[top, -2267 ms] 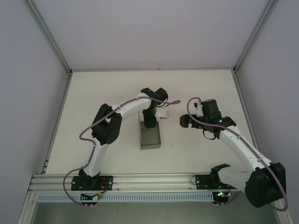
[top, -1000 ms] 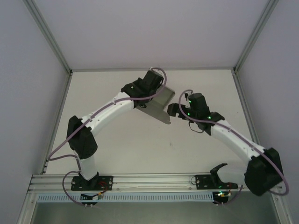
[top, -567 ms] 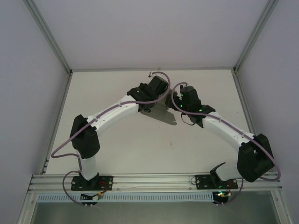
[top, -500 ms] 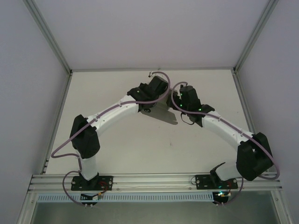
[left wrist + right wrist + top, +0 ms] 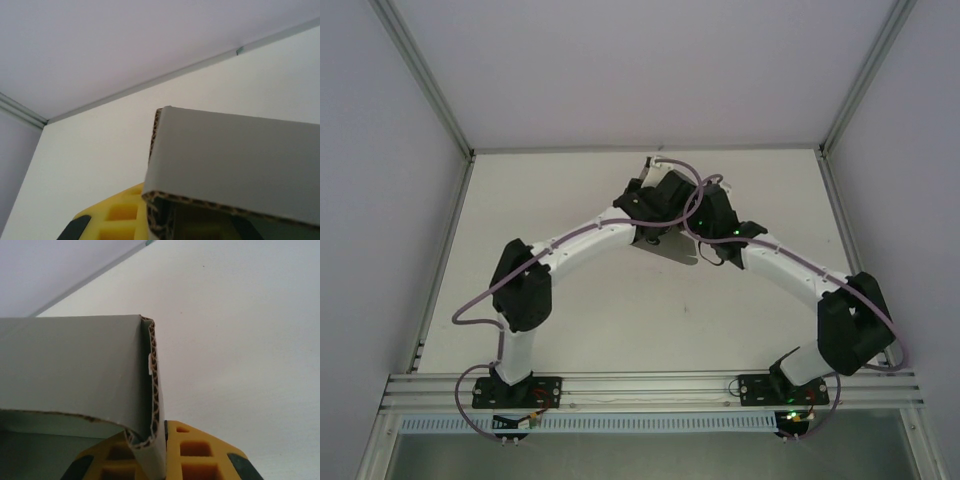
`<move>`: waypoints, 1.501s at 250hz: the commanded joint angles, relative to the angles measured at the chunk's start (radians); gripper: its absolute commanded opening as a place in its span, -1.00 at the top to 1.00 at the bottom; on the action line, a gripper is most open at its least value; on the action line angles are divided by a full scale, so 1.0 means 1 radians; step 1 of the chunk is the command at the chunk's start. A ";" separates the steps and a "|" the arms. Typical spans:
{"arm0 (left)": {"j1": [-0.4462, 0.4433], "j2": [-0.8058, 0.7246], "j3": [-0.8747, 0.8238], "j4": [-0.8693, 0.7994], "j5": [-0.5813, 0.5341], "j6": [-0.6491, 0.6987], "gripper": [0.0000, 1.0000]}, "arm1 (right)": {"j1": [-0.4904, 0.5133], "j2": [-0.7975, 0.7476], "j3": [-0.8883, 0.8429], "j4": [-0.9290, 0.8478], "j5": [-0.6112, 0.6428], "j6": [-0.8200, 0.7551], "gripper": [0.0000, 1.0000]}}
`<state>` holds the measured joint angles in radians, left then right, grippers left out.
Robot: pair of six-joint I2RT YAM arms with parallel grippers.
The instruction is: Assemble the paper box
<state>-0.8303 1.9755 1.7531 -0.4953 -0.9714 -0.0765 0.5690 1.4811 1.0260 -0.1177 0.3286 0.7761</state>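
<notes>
Paper box (image 5: 667,248): grey corrugated card, part-folded, was lifted over the table's (image 5: 590,330) far centre. Left gripper (image 5: 150,222) and right gripper (image 5: 162,455) each pinched a wall edge. Risk: opposed pulling might crease card or slip one grip

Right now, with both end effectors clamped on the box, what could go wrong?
1. The edge of the paper box is curled at the right end effector; more squeeze could crease it permanently.
2. The left end effector also grips it; uneven arm motion could tear or twist the cardboard.
</notes>
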 commanded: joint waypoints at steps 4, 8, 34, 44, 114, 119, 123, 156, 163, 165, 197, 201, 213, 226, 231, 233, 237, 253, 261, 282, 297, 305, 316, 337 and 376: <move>0.051 0.015 0.008 -0.089 -0.307 -0.077 1.00 | -0.015 -0.007 0.003 -0.045 0.153 0.048 1.00; 0.052 0.012 0.005 -0.084 -0.309 -0.077 1.00 | -0.015 -0.006 0.003 -0.043 0.154 0.046 1.00; 0.053 -0.007 -0.003 -0.072 -0.246 -0.044 1.00 | -0.014 0.002 0.011 -0.045 0.148 0.038 1.00; 0.054 -0.025 -0.017 -0.060 -0.148 -0.020 1.00 | -0.015 0.004 0.012 -0.042 0.135 0.038 1.00; 0.055 -0.098 -0.133 0.023 0.228 0.087 1.00 | -0.015 -0.059 -0.019 0.040 -0.099 -0.032 0.30; 0.056 -0.100 -0.142 0.030 0.249 0.100 1.00 | -0.015 -0.070 -0.025 0.047 -0.120 -0.043 0.23; 0.056 -0.103 -0.150 0.036 0.270 0.113 1.00 | -0.015 -0.079 -0.030 0.052 -0.144 -0.055 0.14; 0.070 -0.117 -0.189 0.012 0.411 0.169 1.00 | -0.015 -0.168 -0.067 0.024 -0.296 -0.131 -0.98; 0.075 -0.123 -0.199 0.007 0.447 0.193 1.00 | -0.014 -0.190 -0.072 0.003 -0.317 -0.143 -1.00; 0.075 -0.125 -0.203 0.007 0.456 0.201 1.00 | -0.014 -0.196 -0.075 -0.004 -0.323 -0.146 -1.00; 0.091 -0.150 -0.259 -0.027 0.625 0.381 1.00 | -0.015 -0.326 -0.133 -0.128 -0.319 -0.162 -1.00; 0.091 -0.149 -0.263 -0.042 0.651 0.414 1.00 | -0.016 -0.341 -0.139 -0.143 -0.311 -0.163 -1.00; 0.090 -0.151 -0.277 -0.091 0.743 0.515 1.00 | -0.017 -0.394 -0.157 -0.198 -0.271 -0.165 -1.00; 0.089 -0.153 -0.295 -0.143 0.839 0.617 1.00 | -0.018 -0.452 -0.174 -0.251 -0.220 -0.176 -1.00; 0.090 -0.154 -0.303 -0.149 0.854 0.643 1.00 | -0.018 -0.473 -0.180 -0.269 -0.199 -0.177 -1.00; 0.089 -0.153 -0.305 -0.149 0.855 0.650 1.00 | -0.017 -0.481 -0.181 -0.276 -0.190 -0.178 -1.00; 0.088 -0.150 -0.308 -0.150 0.855 0.660 1.00 | -0.018 -0.498 -0.185 -0.291 -0.176 -0.183 -1.00; 0.084 -0.122 -0.276 -0.205 0.868 0.686 1.00 | -0.022 -0.554 -0.196 -0.340 -0.118 -0.195 -1.00; 0.082 -0.099 -0.244 -0.262 0.892 0.702 1.00 | -0.026 -0.576 -0.200 -0.362 -0.094 -0.198 -1.00; 0.066 -0.037 -0.170 -0.379 0.919 0.737 1.00 | -0.032 -0.622 -0.210 -0.408 -0.042 -0.200 -1.00; 0.051 0.005 -0.139 -0.416 0.898 0.758 1.00 | -0.039 -0.636 -0.214 -0.428 -0.023 -0.199 -1.00; 0.045 0.028 -0.128 -0.417 0.875 0.763 1.00 | -0.042 -0.640 -0.216 -0.435 -0.020 -0.197 -1.00; 0.035 0.061 -0.115 -0.423 0.844 0.768 1.00 | -0.047 -0.641 -0.218 -0.441 -0.019 -0.201 -1.00; 0.022 0.117 -0.089 -0.427 0.800 0.771 1.00 | -0.051 -0.638 -0.224 -0.443 -0.017 -0.196 -1.00; 0.019 0.180 -0.051 -0.419 0.736 0.777 0.90 | -0.060 -0.620 -0.228 -0.452 -0.031 -0.201 -1.00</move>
<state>-0.8047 2.1281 1.6588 -0.8623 -0.1616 0.6651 0.5163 0.8505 0.8093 -0.5377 0.2817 0.5892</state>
